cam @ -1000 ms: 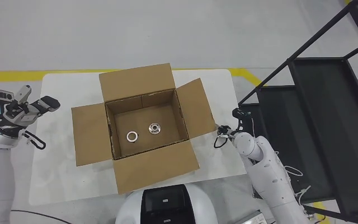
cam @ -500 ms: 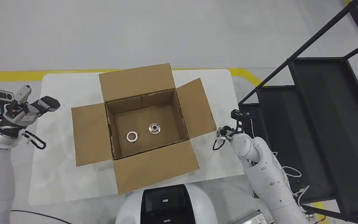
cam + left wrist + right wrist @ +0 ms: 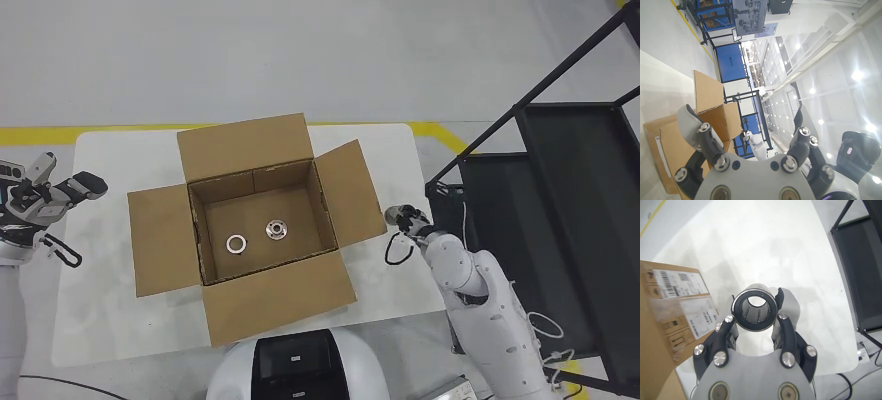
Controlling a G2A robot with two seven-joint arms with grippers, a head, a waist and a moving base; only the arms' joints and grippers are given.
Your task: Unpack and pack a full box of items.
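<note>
On the white tabletop [image 3: 772, 247], our right fingers [image 3: 789, 306], clamped on the metal sleeve [image 3: 755, 311] between them, have just turned beside the box [image 3: 245, 145], so packing continues; our left fingers [image 3: 689, 117] gape empty.

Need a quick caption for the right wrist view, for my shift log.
Right pincer holds a hollow metal sleeve above the white table, beside the labelled cardboard box.
</note>
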